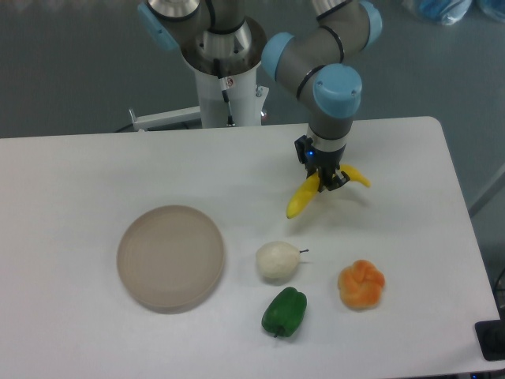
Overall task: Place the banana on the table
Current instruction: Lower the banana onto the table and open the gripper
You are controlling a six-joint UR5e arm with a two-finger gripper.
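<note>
You're about halfway: the hand (323, 178) is clamped on the banana (303, 197), held above the tabletop (95, 166). What's left is lowering it and letting go.

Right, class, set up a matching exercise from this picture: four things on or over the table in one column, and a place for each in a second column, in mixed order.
Things:
1. banana
2. plate
3. green pepper
4. orange fruit

Places:
A. nearest the front edge of the table, below the white fruit
B. held in the gripper
C. alone on the left side of the table
D. furthest right of the fruits lying on the table

Pairs: 1-B, 2-C, 3-A, 4-D
</note>
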